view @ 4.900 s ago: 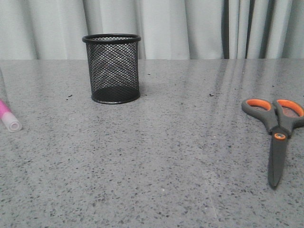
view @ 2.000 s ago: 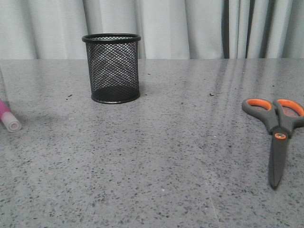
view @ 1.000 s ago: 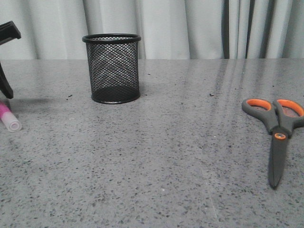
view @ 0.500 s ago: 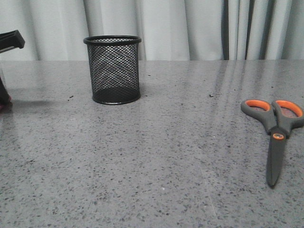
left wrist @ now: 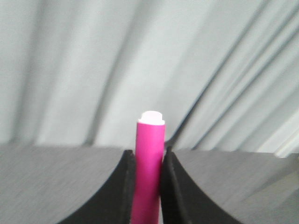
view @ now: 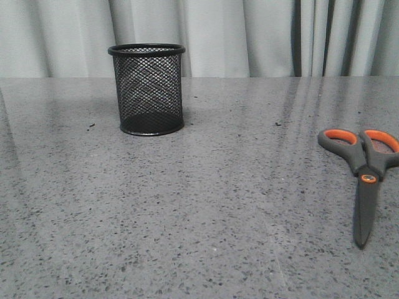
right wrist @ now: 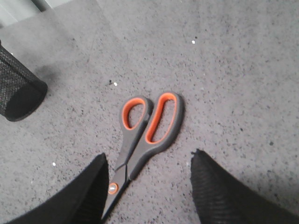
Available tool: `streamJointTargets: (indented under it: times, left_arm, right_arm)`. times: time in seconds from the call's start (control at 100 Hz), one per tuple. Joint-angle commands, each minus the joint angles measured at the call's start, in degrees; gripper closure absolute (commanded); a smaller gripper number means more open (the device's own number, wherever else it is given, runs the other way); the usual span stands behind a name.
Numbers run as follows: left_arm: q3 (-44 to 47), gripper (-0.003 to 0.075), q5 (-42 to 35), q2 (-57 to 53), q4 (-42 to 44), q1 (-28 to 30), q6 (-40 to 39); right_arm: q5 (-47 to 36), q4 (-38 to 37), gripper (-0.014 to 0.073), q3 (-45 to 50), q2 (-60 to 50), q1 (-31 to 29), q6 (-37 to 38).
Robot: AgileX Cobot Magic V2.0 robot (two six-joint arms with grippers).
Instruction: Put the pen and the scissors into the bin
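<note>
The bin (view: 147, 89), a black wire-mesh cup, stands upright at the back left of the table; its base also shows in the right wrist view (right wrist: 16, 86). The scissors (view: 363, 180) lie flat at the right, handles away from me, blades closed. In the right wrist view the scissors (right wrist: 142, 135) lie just ahead of my right gripper (right wrist: 148, 161), which is open above them, not touching. My left gripper (left wrist: 147, 158) is shut on the pink pen (left wrist: 149, 158), whose whitish end points away from the wrist toward the curtain. Neither gripper nor the pen shows in the front view.
A grey speckled table (view: 206, 205) runs back to a pale pleated curtain (view: 249, 37). A few small dark specks (view: 91, 125) lie on the table near the bin.
The left gripper came in at the far left, closed on the pen and carried it out of the front view. The scissors and bin have not moved.
</note>
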Motion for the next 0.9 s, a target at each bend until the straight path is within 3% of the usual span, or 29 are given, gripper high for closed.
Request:
streamJointTargets:
  times: [0.0,0.13,0.77,0.89]
  left_arm:
    - [-3.42,0.0738,-1.33,0.8,-10.25,-3.57,11.74]
    - [-3.74,0.0739,-1.33,4.99,-13.58,-7.18,18.32]
    - [-2.25,0.0738,2.96,16.03,-13.33,-8.03,24.58]
    - [-2.25,0.0652,2.85,16.16,-13.33,-8.03,24.86]
  right_arm:
    - [-5.81,0.0,0.0237,-2.02,0.6,0.06,-0.75]
    - [-5.21,0.0,0.0237,-2.02,0.6,0.06,-0.75]
    - [-2.93,0.0,0.0237,-1.91,0.6,0.06,-0.75]
    - [-3.04,0.0,0.0237,-1.91,0.6,0.06,-0.75]
